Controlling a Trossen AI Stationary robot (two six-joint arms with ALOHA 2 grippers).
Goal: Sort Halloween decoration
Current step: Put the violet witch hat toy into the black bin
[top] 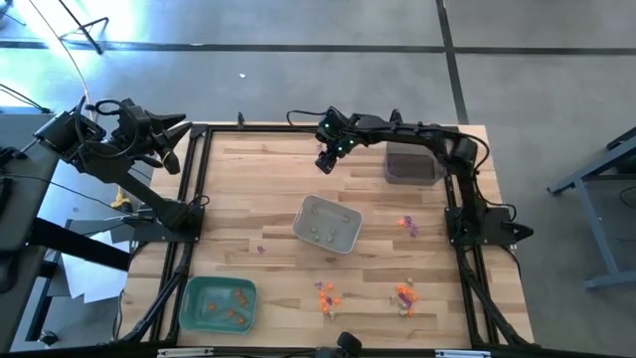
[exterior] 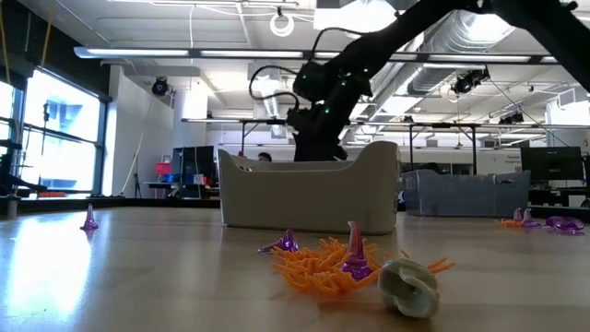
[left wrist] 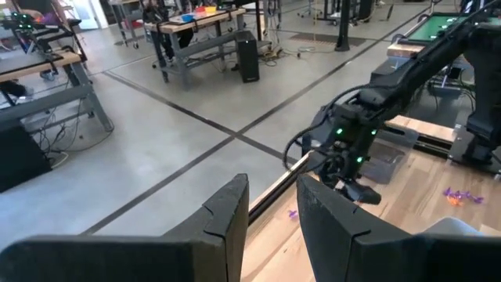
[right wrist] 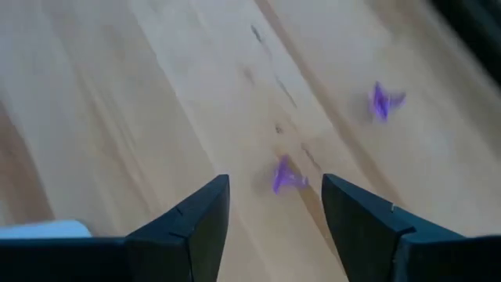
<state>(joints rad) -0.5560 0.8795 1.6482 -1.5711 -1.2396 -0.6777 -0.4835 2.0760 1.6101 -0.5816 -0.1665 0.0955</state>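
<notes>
Above the far middle of the desk [top: 258, 169], the right claw [top: 325, 162] is hanging with its fingers spread wide and gripping nothing, two purple trinkets [right wrist: 286, 177] lying on the wood beneath it. Orange, purple and pale trinkets [top: 326, 295] are sitting scattered along the near side, some in the green tray [top: 191, 298] and the grey tray [top: 350, 239]. Off the far-left corner, the left claw [top: 179, 134] is waiting, narrowly parted and empty.
</notes>
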